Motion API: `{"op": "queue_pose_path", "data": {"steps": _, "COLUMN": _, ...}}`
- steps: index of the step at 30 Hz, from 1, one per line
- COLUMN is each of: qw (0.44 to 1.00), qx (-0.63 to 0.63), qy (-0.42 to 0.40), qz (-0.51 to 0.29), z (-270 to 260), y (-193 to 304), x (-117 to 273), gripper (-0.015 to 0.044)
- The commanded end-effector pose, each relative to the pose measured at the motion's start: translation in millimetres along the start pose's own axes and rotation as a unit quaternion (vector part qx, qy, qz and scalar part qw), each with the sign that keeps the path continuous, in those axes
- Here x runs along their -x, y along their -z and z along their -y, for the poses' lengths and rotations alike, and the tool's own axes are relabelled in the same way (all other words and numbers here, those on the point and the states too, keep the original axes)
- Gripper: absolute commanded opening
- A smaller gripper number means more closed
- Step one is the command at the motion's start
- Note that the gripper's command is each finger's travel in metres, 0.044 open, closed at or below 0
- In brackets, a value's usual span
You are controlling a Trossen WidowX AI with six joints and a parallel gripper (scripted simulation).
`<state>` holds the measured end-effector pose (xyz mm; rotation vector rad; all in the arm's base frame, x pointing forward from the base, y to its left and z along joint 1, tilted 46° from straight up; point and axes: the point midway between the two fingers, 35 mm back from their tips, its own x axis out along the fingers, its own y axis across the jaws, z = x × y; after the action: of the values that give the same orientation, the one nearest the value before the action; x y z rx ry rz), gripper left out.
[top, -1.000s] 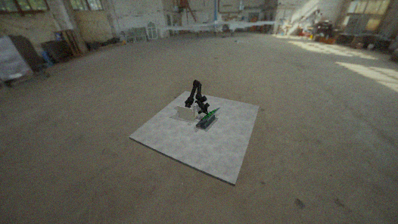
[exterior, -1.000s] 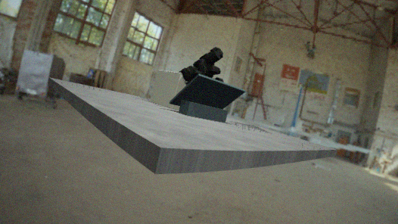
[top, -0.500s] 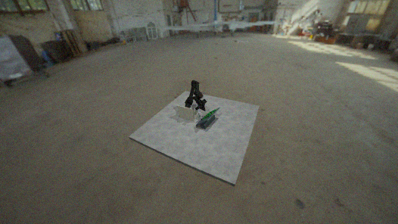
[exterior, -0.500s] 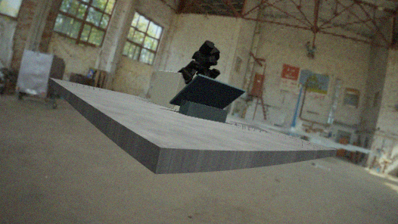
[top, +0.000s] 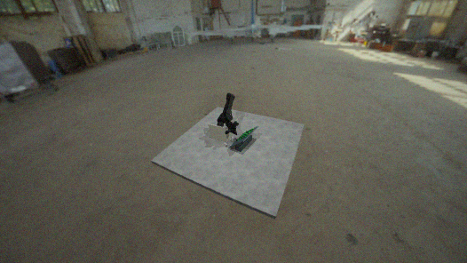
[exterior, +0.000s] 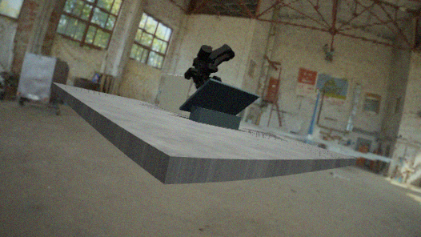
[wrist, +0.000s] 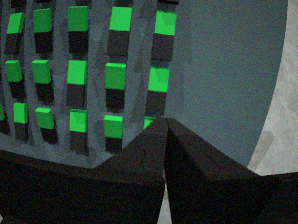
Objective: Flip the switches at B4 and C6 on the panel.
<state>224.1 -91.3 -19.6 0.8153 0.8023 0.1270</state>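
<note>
Closed gripper poised over a slanted switch panel.

In the wrist view, the black gripper [wrist: 164, 125] has its fingers pressed together, holding nothing, its tip at the near edge of the grey switch panel [wrist: 213, 43]. Rows of green-and-black rocker switches [wrist: 117, 76] fill the panel; no printed labels are readable. The panel sits tilted on a grey slab [top: 262, 178].

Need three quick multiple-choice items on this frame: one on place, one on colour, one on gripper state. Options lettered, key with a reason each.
1. Where does the switch panel sit?
A. on a dark block on the grey slab
B. on the bare floor
C. hung on a wall

2. Each switch shows which colours?
A. red and white
B. green and black
C. blue and yellow

3. The gripper is:
A. wide open
B. shut on a switch
C. shut, holding nothing

Key: A, exterior view shows the block under it; B, wrist view; C, fingertips meet with nothing between.
</note>
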Motion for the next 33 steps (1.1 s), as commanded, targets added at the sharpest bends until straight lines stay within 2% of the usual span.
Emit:
{"op": "queue_pose_path", "data": {"steps": 1, "qw": 1.000, "qx": -0.007, "qy": -0.005, "qz": 0.003, "z": -2, "y": 7, "x": -18, "gripper": 0.0000}}
{"op": "queue_pose_path", "data": {"steps": 33, "qw": 1.000, "qx": -0.007, "qy": -0.005, "qz": 0.004, "z": -3, "y": 8, "x": -42, "gripper": 0.0000}}
